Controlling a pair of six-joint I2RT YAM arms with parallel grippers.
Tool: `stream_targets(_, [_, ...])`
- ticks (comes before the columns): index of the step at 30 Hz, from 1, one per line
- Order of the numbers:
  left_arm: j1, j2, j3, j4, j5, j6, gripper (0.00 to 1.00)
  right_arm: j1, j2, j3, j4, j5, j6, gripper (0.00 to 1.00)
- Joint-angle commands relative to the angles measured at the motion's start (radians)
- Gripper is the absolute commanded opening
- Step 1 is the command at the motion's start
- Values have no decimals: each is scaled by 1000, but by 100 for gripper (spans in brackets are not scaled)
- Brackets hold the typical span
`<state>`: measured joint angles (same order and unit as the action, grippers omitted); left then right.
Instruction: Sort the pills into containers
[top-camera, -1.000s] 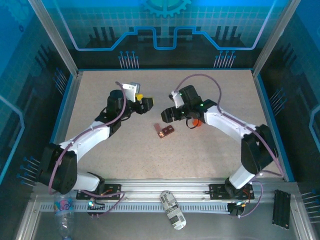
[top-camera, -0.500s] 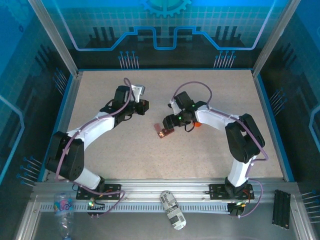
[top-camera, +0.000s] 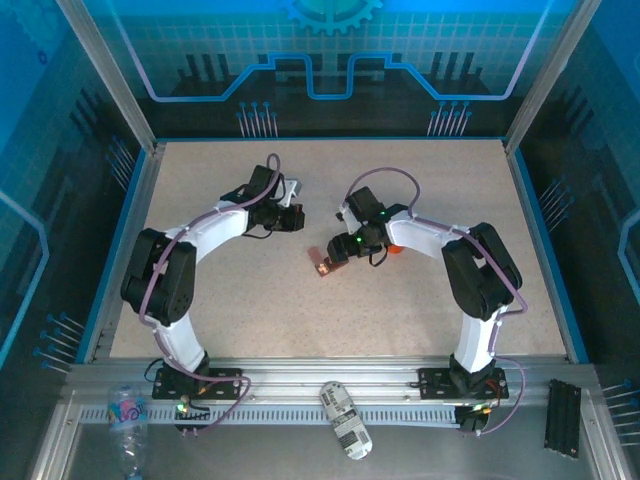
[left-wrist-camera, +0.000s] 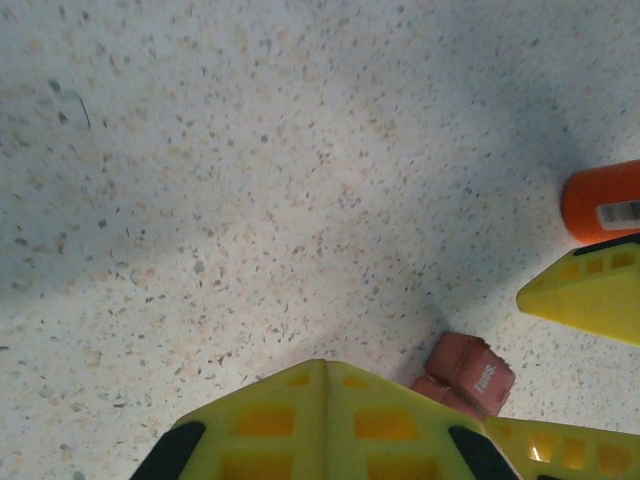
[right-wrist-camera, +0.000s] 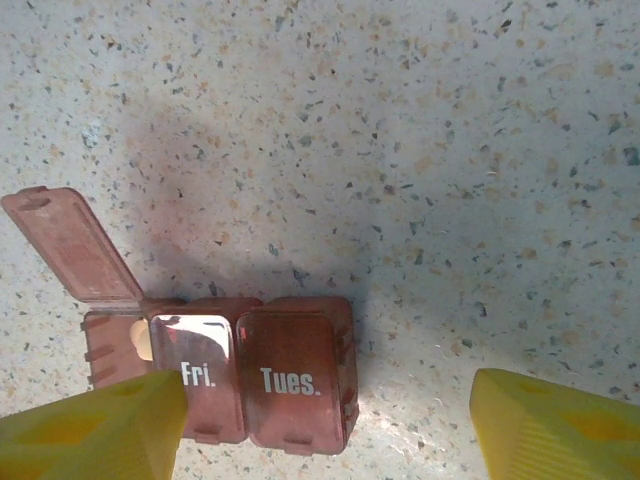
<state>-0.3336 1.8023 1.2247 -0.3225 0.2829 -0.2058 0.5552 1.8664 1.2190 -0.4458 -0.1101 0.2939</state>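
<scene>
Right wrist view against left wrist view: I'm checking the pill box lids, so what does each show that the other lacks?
Right wrist: the pill organizer's flipped-open end lid and the shut Fri. lid. Left wrist: an orange bottle and the left gripper shut. Shared: the organizer's Tues. lid, the open right gripper's fingers and the speckled table.

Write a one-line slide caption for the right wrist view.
Open right gripper above the red-brown pill organizer on the speckled table: Fri. lid and Tues. lid shut, end lid flipped open.
</scene>
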Motion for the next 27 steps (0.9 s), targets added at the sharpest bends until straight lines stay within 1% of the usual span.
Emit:
stream_targets(1, [7, 25, 39, -61, 42, -20, 0, -10, 28, 10, -19, 18, -13, 75])
stream_targets(17, [7, 93, 41, -83, 60, -29, 0, -11, 62, 3, -18, 29, -12, 74])
stream_targets(27, [4, 136, 53, -102, 110, -37, 0, -12, 69, 0, -19, 33, -4, 74])
